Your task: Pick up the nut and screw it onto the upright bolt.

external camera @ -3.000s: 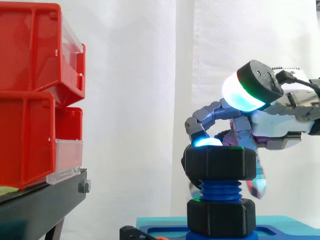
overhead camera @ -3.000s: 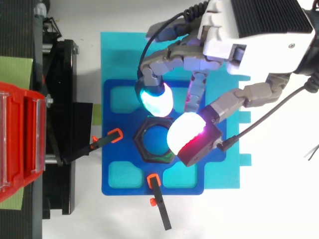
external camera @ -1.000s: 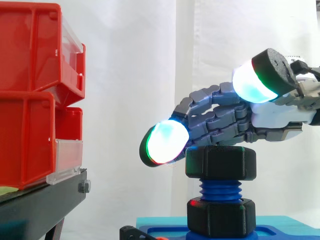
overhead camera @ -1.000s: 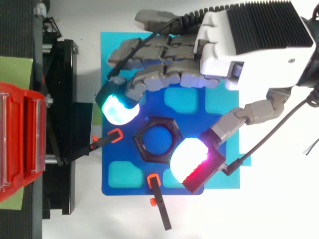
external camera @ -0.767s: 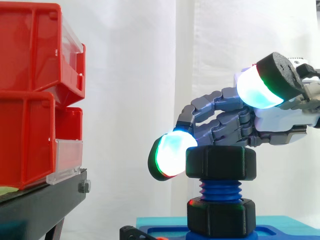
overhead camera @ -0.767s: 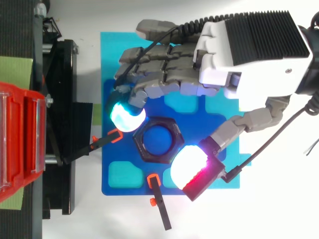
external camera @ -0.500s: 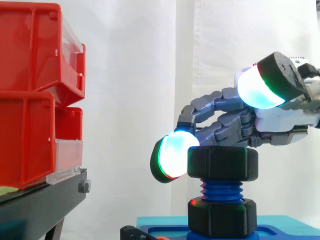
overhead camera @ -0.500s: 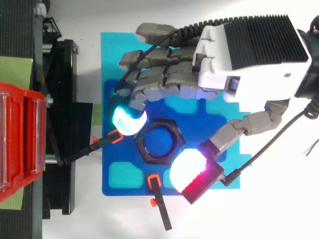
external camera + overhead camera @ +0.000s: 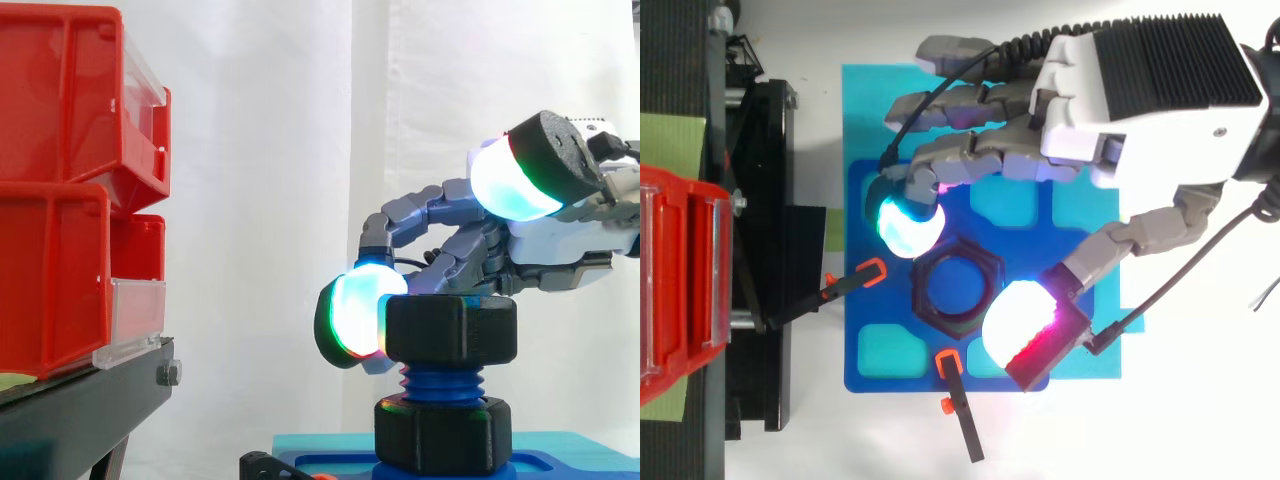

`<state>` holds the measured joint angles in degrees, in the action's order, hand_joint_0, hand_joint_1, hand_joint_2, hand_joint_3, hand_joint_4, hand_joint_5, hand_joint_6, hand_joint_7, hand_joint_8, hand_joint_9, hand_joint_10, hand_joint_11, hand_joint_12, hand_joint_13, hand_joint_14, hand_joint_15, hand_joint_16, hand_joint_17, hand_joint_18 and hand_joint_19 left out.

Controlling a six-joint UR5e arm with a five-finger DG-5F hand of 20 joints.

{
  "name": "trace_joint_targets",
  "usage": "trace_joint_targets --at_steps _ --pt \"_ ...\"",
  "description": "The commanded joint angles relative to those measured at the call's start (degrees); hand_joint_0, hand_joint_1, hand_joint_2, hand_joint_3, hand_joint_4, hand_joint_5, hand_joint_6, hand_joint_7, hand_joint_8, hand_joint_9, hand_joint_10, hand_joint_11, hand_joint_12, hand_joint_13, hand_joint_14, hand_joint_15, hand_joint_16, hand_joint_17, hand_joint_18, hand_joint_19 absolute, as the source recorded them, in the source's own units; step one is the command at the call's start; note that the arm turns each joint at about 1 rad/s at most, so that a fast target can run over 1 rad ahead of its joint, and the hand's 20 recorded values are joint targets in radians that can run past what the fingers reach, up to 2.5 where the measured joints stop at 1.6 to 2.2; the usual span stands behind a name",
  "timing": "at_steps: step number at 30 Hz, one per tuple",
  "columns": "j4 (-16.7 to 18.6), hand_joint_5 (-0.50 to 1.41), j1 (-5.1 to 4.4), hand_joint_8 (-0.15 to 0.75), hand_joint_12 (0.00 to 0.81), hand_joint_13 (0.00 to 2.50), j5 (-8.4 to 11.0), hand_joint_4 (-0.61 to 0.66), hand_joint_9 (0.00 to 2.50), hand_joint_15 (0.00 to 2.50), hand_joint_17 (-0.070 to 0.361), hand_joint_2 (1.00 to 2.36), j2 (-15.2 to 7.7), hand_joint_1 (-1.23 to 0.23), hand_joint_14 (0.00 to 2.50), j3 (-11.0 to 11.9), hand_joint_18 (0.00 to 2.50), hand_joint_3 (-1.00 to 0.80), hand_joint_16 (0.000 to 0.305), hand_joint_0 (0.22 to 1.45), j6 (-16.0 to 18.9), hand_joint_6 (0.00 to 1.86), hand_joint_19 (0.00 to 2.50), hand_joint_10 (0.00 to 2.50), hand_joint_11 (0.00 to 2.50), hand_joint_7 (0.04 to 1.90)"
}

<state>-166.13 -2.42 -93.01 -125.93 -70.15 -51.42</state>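
Note:
The black hex nut (image 9: 452, 330) (image 9: 956, 280) sits on top of the upright blue bolt (image 9: 440, 382), a few threads above a second black nut (image 9: 443, 435) at the bolt's foot. My hand (image 9: 545, 262) (image 9: 1085, 125) comes in from the right, just above the nut. Its fingers curl down round the nut's left side, and a cyan-green fingertip (image 9: 352, 318) (image 9: 907, 224) presses on the nut's upper-left corner in the top view. The thumb pad (image 9: 512, 182) (image 9: 1018, 322) hangs well above the nut's other side and does not touch it.
The bolt stands in a blue fixture plate (image 9: 875, 310) on a teal mat (image 9: 868, 110). Two orange-tipped clamps (image 9: 852, 283) (image 9: 958, 400) hold the plate at its left and front. Stacked red bins (image 9: 60, 190) on a black stand (image 9: 85, 400) are to the left.
The fingers were stretched out to the left of the nut and have curled back in. The lit fingertip now presses on the nut's side. The thumb has hardly moved.

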Motion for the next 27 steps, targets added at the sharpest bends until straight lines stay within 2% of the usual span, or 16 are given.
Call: trace_joint_targets --at_steps 1,9,13,22,24,27 --pt "-0.1 -0.02 0.4 0.267 0.366 0.36 -0.16 0.19 0.76 0.0 0.105 1.0 0.0 -0.37 0.0 0.0 0.0 -0.5 0.047 0.44 0.0 0.5 0.0 0.0 0.0 1.01" --pt "-0.2 0.02 1.63 0.254 0.349 0.43 -0.77 0.15 0.89 0.0 0.099 1.0 0.0 -0.38 0.0 0.0 0.07 -0.5 0.044 0.45 -0.5 0.5 0.0 0.0 0.0 1.07" --pt "-0.2 0.06 2.42 0.234 0.328 0.53 -1.65 0.1 1.08 0.0 0.092 1.0 0.0 -0.39 0.0 0.0 0.19 -0.5 0.041 0.46 -1.0 0.5 0.0 0.0 0.0 1.16" --pt "-0.3 0.1 2.86 0.153 0.267 0.75 -2.0 0.07 1.41 0.0 0.072 1.0 0.1 -0.4 0.0 0.0 0.49 -0.5 0.032 0.47 -1.2 0.5 0.04 0.0 0.0 1.25" --pt "-0.3 0.07 2.86 0.189 0.278 0.75 -2.0 0.09 1.35 0.0 0.074 1.0 0.1 -0.4 0.0 0.0 0.49 -0.5 0.033 0.47 -1.2 0.5 0.04 0.0 0.0 1.19" --pt "0.1 0.02 2.95 0.251 0.321 0.66 -2.0 0.2 1.18 0.0 0.088 1.0 0.1 -0.39 0.0 0.0 0.39 -0.5 0.039 0.46 -1.2 0.5 0.04 0.0 0.0 1.05"
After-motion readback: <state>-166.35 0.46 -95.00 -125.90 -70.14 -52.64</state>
